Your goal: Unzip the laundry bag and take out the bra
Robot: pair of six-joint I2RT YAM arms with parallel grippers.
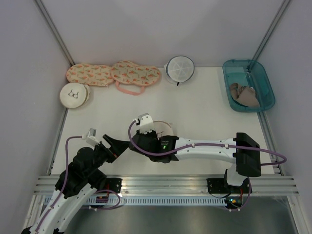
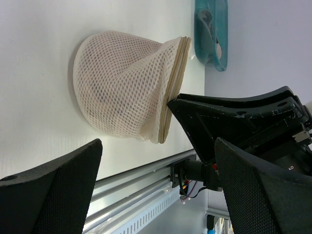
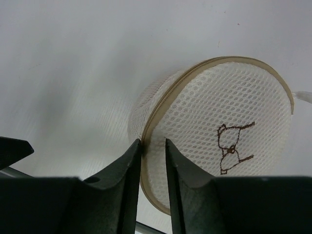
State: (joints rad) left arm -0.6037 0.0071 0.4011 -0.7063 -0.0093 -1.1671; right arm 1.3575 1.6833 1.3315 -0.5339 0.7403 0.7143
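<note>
The laundry bag (image 1: 167, 127), a round cream mesh bag with a tan zipper rim (image 3: 165, 105) and a dark bra drawing (image 3: 233, 146), stands tilted on its edge at the middle of the table. My right gripper (image 3: 153, 144) is closing on its rim, with a fold of mesh and the zipper band between the narrow jaws. In the top view the right gripper (image 1: 155, 132) covers the bag's near left side. My left gripper (image 1: 119, 145) is wide open just left of the bag (image 2: 122, 83), touching nothing. The bra is hidden.
A second round cream bag with a bra drawing (image 1: 74, 95) lies at the far left. Two peach patterned pouches (image 1: 114, 74) and a white round bag with a dark rim (image 1: 179, 69) sit at the back. A teal bin (image 1: 262, 80) at the right holds a tan bra (image 1: 245, 96).
</note>
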